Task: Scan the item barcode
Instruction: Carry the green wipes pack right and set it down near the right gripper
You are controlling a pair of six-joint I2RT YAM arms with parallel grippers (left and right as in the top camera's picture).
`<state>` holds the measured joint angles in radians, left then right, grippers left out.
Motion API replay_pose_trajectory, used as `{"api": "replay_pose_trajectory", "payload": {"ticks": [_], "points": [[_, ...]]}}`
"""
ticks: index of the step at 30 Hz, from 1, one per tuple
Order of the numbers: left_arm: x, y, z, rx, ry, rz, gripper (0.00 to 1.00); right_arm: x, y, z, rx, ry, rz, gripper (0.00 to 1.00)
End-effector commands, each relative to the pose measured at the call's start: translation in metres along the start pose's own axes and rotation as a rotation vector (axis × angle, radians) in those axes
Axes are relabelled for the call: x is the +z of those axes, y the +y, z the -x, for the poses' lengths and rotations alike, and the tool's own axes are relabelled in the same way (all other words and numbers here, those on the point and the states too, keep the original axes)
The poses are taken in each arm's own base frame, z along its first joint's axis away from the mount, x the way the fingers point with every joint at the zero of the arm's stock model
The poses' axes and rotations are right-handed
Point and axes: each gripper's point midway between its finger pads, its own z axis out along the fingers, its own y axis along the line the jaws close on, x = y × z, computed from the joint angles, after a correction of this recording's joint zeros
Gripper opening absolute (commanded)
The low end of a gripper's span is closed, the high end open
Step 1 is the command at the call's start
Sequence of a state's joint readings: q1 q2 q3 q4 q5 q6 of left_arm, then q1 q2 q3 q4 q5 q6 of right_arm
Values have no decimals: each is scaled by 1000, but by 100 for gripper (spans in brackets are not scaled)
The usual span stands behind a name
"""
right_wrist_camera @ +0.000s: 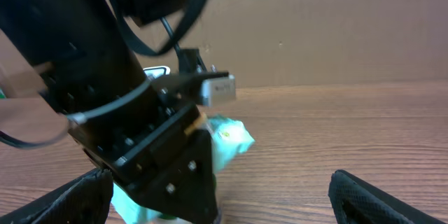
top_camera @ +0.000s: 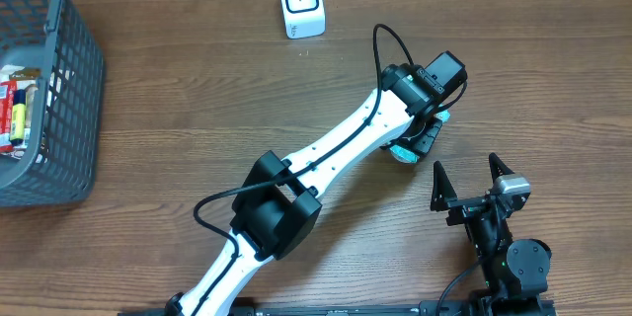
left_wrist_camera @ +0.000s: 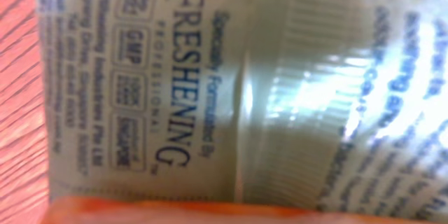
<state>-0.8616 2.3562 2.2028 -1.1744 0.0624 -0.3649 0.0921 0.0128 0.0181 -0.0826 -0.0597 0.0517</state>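
- Spanning every view, a brown wood-grain worktop (top_camera: 197, 109) carries everything, with a plain brown wall behind it.
- A grey mesh basket (top_camera: 79, 89) of packets sits at the far left, and a white scanner (top_camera: 301, 4) stands at the back.
- The left arm crosses the middle and hides most of the teal-and-white sachet (top_camera: 400, 153), which the left claw (top_camera: 417, 141) grips, half closed.
- The right claw (top_camera: 472, 183) gapes wide and empty nearby.

Glossy plastic packet (left_wrist_camera: 210, 98), matt wood-grain table (top_camera: 197, 109)
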Motion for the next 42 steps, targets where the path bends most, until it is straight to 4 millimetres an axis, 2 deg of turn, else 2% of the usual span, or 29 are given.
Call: {"api": "replay_pose_trajectory", "payload": {"ticks": [1, 4, 11, 21, 34, 37, 42], "points": [[-8, -8, 10, 3, -51, -11, 47, 0, -2, -1, -3, -5, -11, 100], [-7, -23, 13, 29, -80, -29, 48, 0, -2, -1, -3, -5, -11, 100], [-5, -46, 11, 72, -106, -42, 49, 0, -2, -1, -3, -5, -11, 100], [7, -51, -1, 95, -86, -15, 49, 0, -2, -1, -3, -5, -11, 100], [20, -51, -8, 112, -72, -13, 58, 0, -2, -1, -3, -5, -11, 100], [20, -51, -8, 112, -74, -15, 62, 0, -2, -1, -3, -5, -11, 100], [20, -51, -8, 112, -73, -15, 82, 0, -2, -1, -3, -5, -11, 100]]}}
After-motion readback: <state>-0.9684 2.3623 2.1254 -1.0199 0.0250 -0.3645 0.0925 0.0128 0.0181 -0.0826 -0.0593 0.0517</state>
